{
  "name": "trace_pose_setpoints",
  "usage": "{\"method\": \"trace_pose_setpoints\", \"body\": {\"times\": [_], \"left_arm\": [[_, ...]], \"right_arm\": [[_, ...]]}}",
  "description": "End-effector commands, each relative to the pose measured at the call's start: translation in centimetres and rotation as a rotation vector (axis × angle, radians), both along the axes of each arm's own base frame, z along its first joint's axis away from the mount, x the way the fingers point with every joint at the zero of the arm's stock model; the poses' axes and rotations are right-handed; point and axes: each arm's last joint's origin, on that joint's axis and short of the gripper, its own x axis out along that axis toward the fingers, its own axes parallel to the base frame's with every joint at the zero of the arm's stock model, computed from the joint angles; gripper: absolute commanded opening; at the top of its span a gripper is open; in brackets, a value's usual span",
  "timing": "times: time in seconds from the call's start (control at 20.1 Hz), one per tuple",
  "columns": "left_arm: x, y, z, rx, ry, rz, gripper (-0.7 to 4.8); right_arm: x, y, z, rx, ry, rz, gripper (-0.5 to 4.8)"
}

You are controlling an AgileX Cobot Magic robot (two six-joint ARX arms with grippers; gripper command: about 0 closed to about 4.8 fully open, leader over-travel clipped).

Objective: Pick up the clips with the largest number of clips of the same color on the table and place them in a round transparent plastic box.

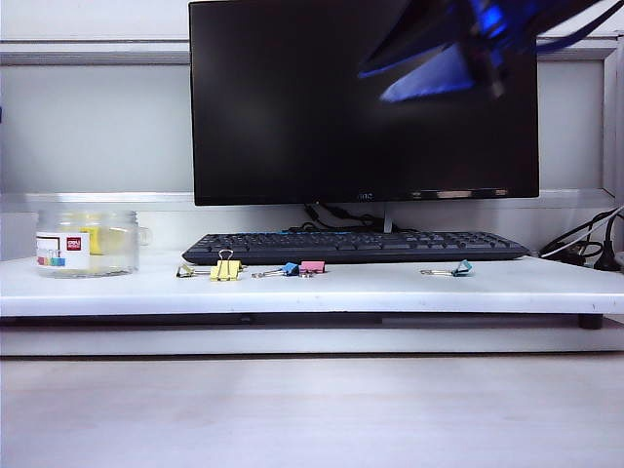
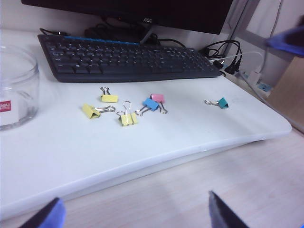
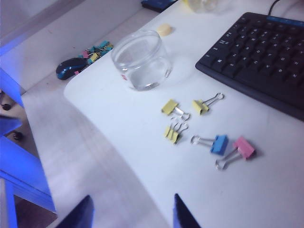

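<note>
We find both grippers open and empty: left gripper (image 2: 133, 213) held back, right gripper (image 3: 130, 211) raised to the right of the yellow clips (image 3: 173, 133) beside the keyboard (image 3: 266, 52). We advise descending squarely over one clip's body.

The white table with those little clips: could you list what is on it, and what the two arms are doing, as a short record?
surface: long white table
yellow binder clips: three, loose
other clips: blue binder clip, pink binder clip, teal binder clip
container: round transparent plastic box, no clips inside
behind: black keyboard
left gripper: fingers open, empty
right gripper: raised, fingers open, empty
</note>
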Motion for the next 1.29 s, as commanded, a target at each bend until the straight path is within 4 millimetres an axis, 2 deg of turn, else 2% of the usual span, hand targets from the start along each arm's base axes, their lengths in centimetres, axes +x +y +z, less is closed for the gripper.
{"method": "trace_pose_setpoints", "body": {"times": [0.05, 0.25, 0.45, 0.7, 0.89, 1.04, 1.29], "left_arm": [[0.0, 0.0, 0.3, -0.013, -0.015, -0.004, 4.01], [0.0, 0.0, 0.3, -0.012, -0.021, 0.011, 4.01], [0.5, 0.0, 0.0, -0.006, 0.047, 0.021, 4.01], [1.5, -0.2, 1.8, 0.015, 0.107, 0.022, 4.01], [3.0, -0.4, 2.2, 0.035, 0.210, 0.046, 4.02], [4.1, -0.6, 2.5, 0.050, 0.278, 0.043, 4.02], [4.5, -0.9, 3.7, 0.060, 0.252, -0.011, 4.02]], "right_arm": [[1.5, 0.8, -0.9, 0.022, -0.004, 0.058, 2.16], [3.2, 1.9, -3.4, 0.054, 0.046, 0.155, 2.16], [4.4, 3.0, -5.5, 0.068, 0.093, 0.209, 2.16], [6.0, 5.1, -5.6, 0.072, 0.072, 0.280, 2.17], [7.8, 6.6, -5.8, 0.069, 0.055, 0.304, 2.17], [9.3, 7.4, -6.9, 0.064, 0.076, 0.307, 2.17], [11.0, 8.8, -8.9, 0.076, 0.120, 0.359, 2.22]]}}
